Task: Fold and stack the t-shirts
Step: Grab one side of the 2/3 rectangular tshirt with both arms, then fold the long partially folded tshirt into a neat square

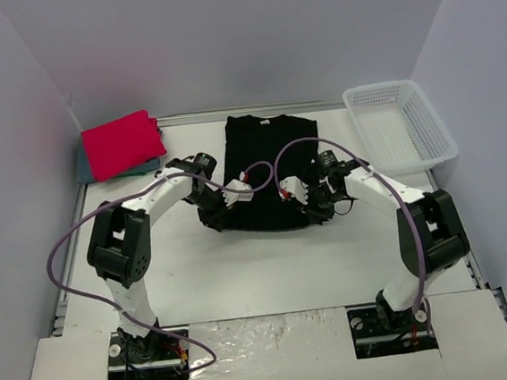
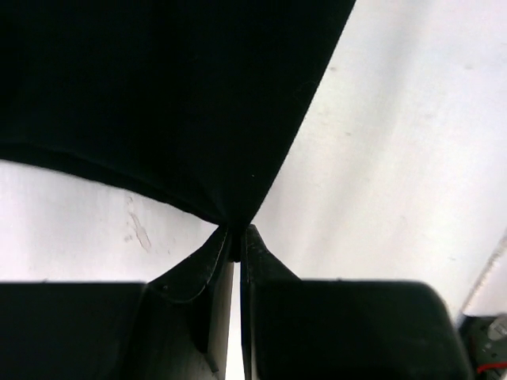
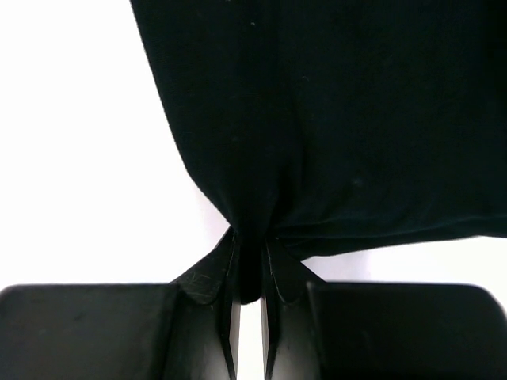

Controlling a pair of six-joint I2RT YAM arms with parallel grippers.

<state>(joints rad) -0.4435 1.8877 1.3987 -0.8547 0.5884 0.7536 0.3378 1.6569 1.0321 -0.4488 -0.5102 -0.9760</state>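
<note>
where left gripper and right gripper pinch, black t-shirt corners bunch

A white bench fills the middle of the top view, closed in by three plain pale grey walls: a back wall in the upper part of the frame, a left wall and a right wall. The light is even and soft, with only faint shadows on the bench. Along the lower edge lies a wrinkled shiny sheet.

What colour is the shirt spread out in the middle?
The t-shirt is plain black; top view.
</note>
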